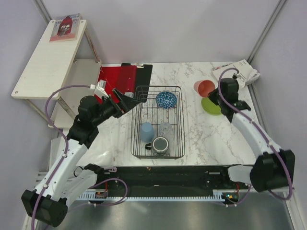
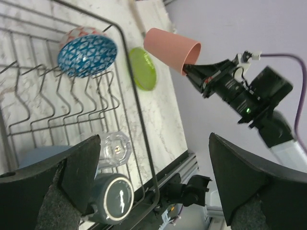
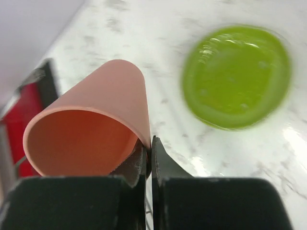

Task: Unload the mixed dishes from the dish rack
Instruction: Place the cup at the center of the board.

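Observation:
The black wire dish rack [image 1: 135, 120] holds a blue patterned bowl [image 1: 166, 99], a light blue cup [image 1: 147, 131], a clear glass [image 1: 165, 128] and a dark grey mug [image 1: 160, 143]. My right gripper [image 1: 214, 96] is shut on the rim of a salmon-pink cup [image 1: 205, 87], held tilted above the marble beside the lime-green plate [image 1: 210, 106]. In the right wrist view the gripper [image 3: 149, 143] pinches the cup wall [image 3: 96, 110], with the plate [image 3: 237, 76] behind. My left gripper [image 1: 130, 99] is open and empty over the rack's left edge. Its view shows the bowl [image 2: 87, 51], glass [image 2: 114, 148] and mug [image 2: 112, 199].
A red clipboard [image 1: 122, 79] lies behind the rack at its back left. A white shelf unit [image 1: 48, 57] with a booklet [image 1: 67, 26] stands at the left. A white folded object [image 1: 244, 72] sits at the back right corner.

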`<action>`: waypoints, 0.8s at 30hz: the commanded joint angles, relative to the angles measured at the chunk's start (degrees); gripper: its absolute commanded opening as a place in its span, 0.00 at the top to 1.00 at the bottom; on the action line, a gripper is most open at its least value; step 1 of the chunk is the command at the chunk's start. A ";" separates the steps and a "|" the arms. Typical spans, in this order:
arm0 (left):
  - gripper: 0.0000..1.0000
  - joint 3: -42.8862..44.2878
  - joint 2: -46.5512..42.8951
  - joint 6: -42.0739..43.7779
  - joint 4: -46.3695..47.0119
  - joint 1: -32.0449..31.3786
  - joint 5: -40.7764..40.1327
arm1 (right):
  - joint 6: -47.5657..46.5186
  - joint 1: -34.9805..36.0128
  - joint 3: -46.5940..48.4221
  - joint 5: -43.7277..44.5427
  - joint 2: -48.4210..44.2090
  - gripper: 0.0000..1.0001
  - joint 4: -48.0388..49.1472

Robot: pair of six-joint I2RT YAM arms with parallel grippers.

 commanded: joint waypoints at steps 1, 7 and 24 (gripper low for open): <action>0.01 -1.01 1.06 3.03 -9.05 0.00 -4.68 | 9.31 -1.16 17.82 14.30 13.16 1.00 -19.28; 0.01 -0.40 1.41 4.70 -10.99 0.00 -4.77 | 6.79 -1.16 35.14 13.28 28.82 1.00 -22.65; 0.01 -1.10 3.00 4.97 -11.43 0.00 -4.68 | 5.99 -6.69 71.79 -1.66 59.06 1.00 -40.91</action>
